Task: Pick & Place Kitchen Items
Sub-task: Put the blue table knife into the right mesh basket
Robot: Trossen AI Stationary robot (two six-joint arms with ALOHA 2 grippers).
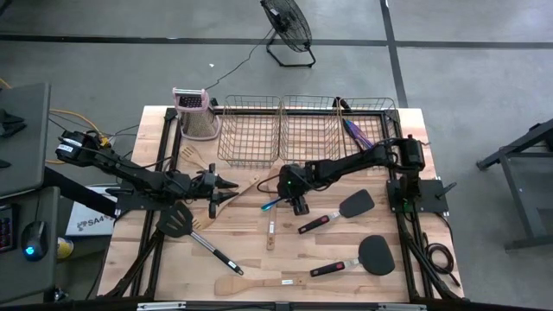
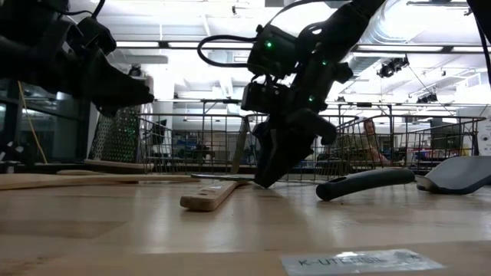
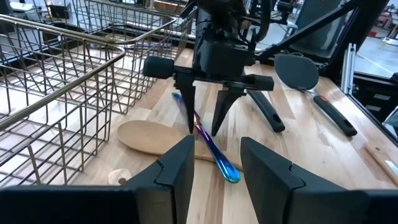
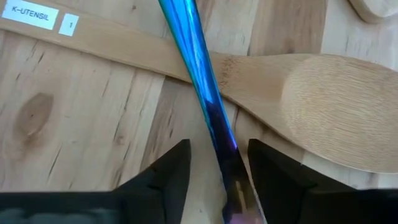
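The right gripper (image 3: pixel 203 124) stands fingertips-down at mid-table, its fingers spread either side of a slim iridescent blue-purple utensil (image 4: pixel 202 81) (not clenched on it). That utensil lies across a light wooden spoon (image 4: pixel 298 99). The left gripper (image 1: pixel 226 183) hovers nearby, parted and empty.

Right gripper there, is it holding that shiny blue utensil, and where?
Not yet: the right gripper is open, fingers either side of the iridescent utensil partway along its slim stem. The left gripper is empty.

Right gripper (image 1: pixel 286 201) lowered at table centre, fingers apart. Left gripper (image 1: pixel 226 184) hovers left of it, fingers parted.
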